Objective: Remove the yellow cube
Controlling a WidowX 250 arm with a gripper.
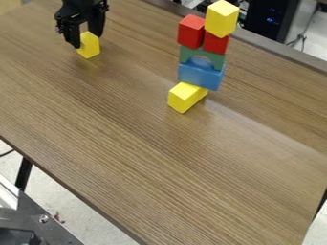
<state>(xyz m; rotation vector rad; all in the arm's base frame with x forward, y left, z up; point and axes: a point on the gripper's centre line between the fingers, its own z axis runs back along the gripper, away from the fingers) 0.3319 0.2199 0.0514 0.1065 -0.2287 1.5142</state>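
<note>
Block point(91, 48) at the jaws, grip unproven

The jaws hang at 11 o'clock in the camera view, with the yellow block between them, low over the bench point(127, 143). I cannot tell whether they are clamped on it or standing loosely around it. If the hold is loose, or catches only the corners, a lift could let the block twist, slip out and tumble; a sideways move could merely drag it.

From the jaws towards 4 o'clock lies a lower yellow block point(185, 97), tight by the foot of a stack; whether it bears any of the weight is unclear. Were it the one meant, pulling it could bring everything down if the blue arch point(199, 76) leans on it.

Above the blue arch stand a green arch point(218, 59) and, side by side, a left red block point(191, 32) and a right red block point(216, 43). The top yellow cube point(222, 19) seems to rest mainly on the right one, turned at an angle to it. The task names one yellow cube and three yellow pieces are in sight, so picking the wrong one is a real risk. If the top cube is the target, a closing jaw could knock the left red block, or an off-centre squeeze could tip the cube off. A low swing from the 11 o'clock spot towards 1 o'clock could topple the whole stack.
</note>
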